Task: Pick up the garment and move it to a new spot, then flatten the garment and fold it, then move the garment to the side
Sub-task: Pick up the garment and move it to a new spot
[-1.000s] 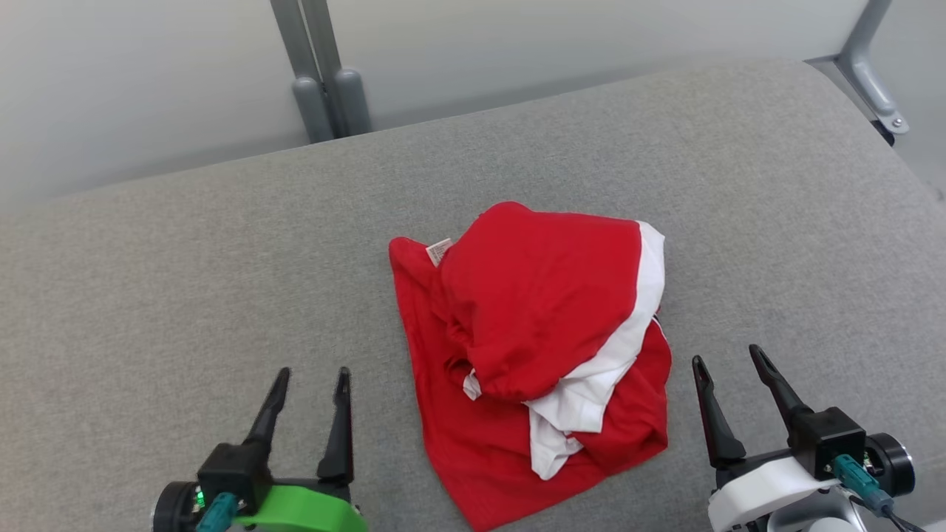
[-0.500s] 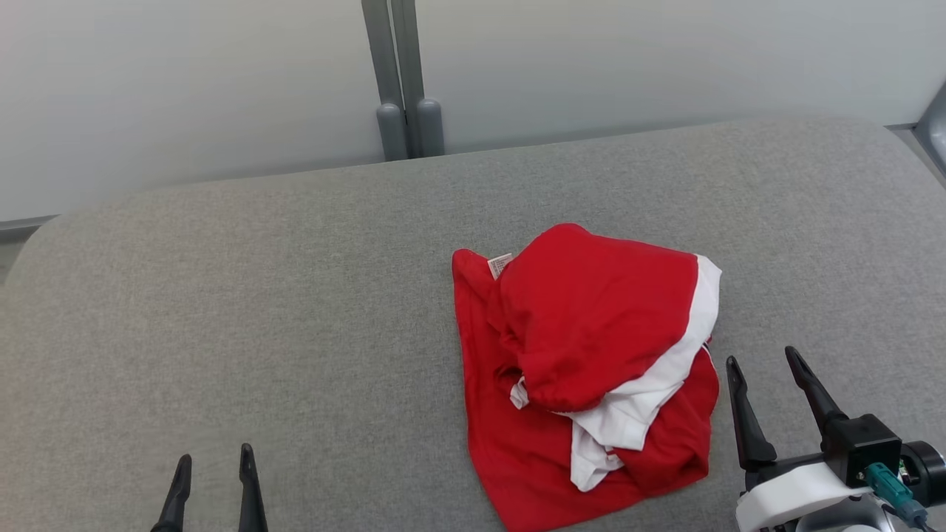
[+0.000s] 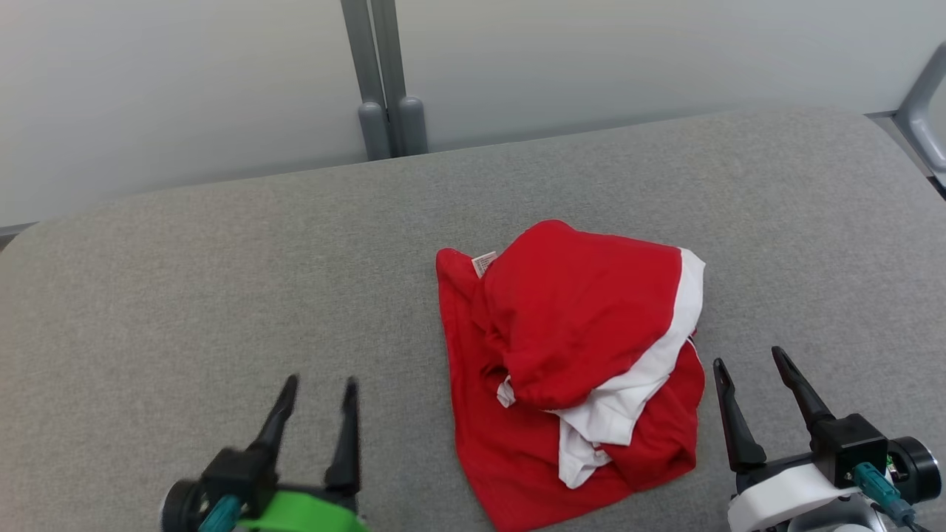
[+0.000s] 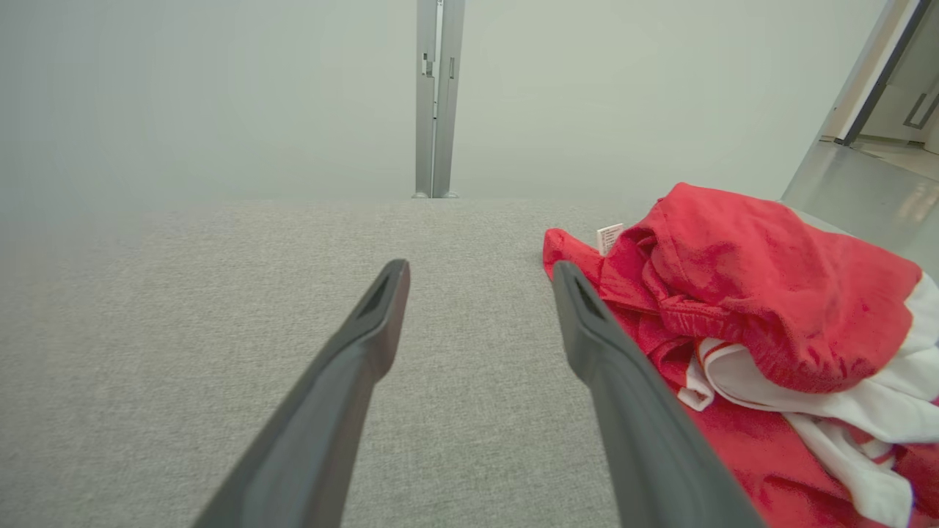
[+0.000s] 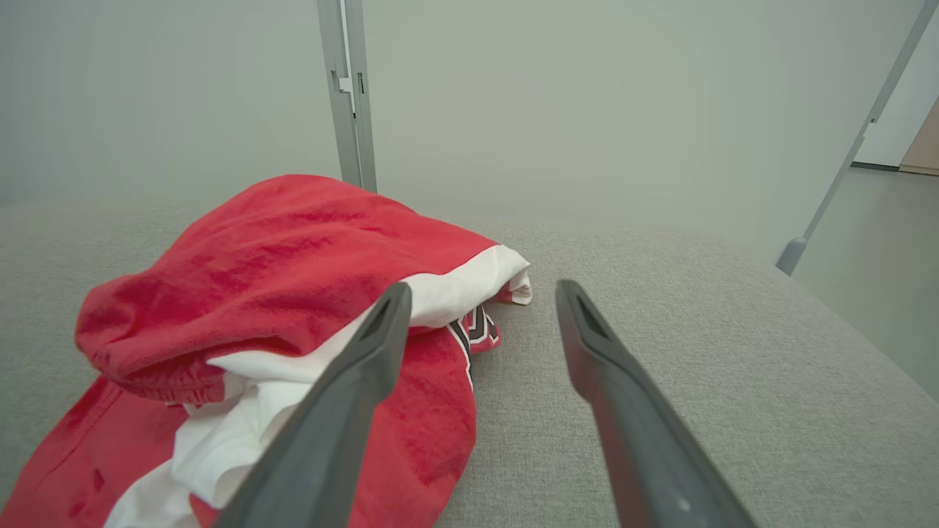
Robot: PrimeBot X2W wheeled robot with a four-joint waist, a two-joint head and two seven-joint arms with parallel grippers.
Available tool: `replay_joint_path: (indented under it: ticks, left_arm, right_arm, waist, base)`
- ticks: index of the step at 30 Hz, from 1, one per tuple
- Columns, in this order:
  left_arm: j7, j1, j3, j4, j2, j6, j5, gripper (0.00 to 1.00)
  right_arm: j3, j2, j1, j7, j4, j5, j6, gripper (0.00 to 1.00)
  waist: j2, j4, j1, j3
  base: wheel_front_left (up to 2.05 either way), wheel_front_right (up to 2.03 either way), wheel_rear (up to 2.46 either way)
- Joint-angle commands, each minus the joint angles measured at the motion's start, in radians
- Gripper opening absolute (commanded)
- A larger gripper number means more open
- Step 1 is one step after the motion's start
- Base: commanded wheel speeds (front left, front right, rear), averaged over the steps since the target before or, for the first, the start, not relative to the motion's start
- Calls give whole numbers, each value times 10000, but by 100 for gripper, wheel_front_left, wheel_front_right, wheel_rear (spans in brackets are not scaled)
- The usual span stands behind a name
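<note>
A crumpled red garment (image 3: 576,347) with white panels lies in a heap on the grey padded surface (image 3: 222,281), right of centre. It also shows in the left wrist view as the garment (image 4: 748,293) and in the right wrist view as the garment (image 5: 279,279). My left gripper (image 3: 319,383) stands open at the lower left, apart from the cloth, its fingers empty (image 4: 480,271). My right gripper (image 3: 748,356) is open just right of the heap's edge, holding nothing (image 5: 480,293).
A grey metal post (image 3: 380,81) stands behind the surface against a pale wall. Another metal leg (image 3: 920,103) is at the far right edge. The surface's rounded far-left corner (image 3: 29,236) shows in the head view.
The head camera has shifted, so the whole scene slid. My left gripper has come back up into the lower left of the head view. The garment lies as before.
</note>
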Motion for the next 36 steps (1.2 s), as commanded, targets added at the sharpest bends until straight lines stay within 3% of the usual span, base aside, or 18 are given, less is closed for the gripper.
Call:
replay_joint_path:
  ticks: [1,10,15,22,23,25,31,36]
  left_arm:
    - [373,-609,-461,-155,-17,-154,89,100]
    - [3245,-3063,-2864,179,-41,-372,-1105,100]
    - [4029,-3962,-3611,589,-37,-108,-1398,100]
    - [4169,-4581,-3879,1892,-37,217,-1555,100]
    - [4131,-4642,-3886,2164,-32,282,-1502,80]
    - [4051,-4695,-3877,2557,-32,258,-1567,0]
    - [3352,-4902,-3920,2585,-40,39,-1943,0]
    - [2582,-5078,-3415,1387,-34,427,-2546,0]
  right_arm:
    - [74,-30,-122,-31,19,20,4,100]
    - [375,109,-506,-31,133,67,4,100]
    - [482,229,-605,-31,192,110,4,100]
    - [536,362,-744,-31,265,154,4,100]
    - [541,384,-757,-31,281,144,4,100]
    - [520,406,-760,-31,294,149,4,100]
    - [372,454,-558,-31,329,165,4,100]
    - [315,461,-484,-31,337,176,3,100]
  waist:
    - [0,-190,0,94]
    - [0,-1214,0,372]
    - [0,-1798,0,569]
    - [0,-2298,0,767]
    - [0,-2339,0,771]
    - [0,-2375,0,777]
    - [0,-2193,0,655]
    - [0,-1910,0,488]
  base:
    - [0,0,0]
    - [0,0,0]
    - [0,0,0]
    - [0,0,0]
    - [0,0,0]
    - [0,0,0]
    - [0,0,0]
    - [0,0,0]
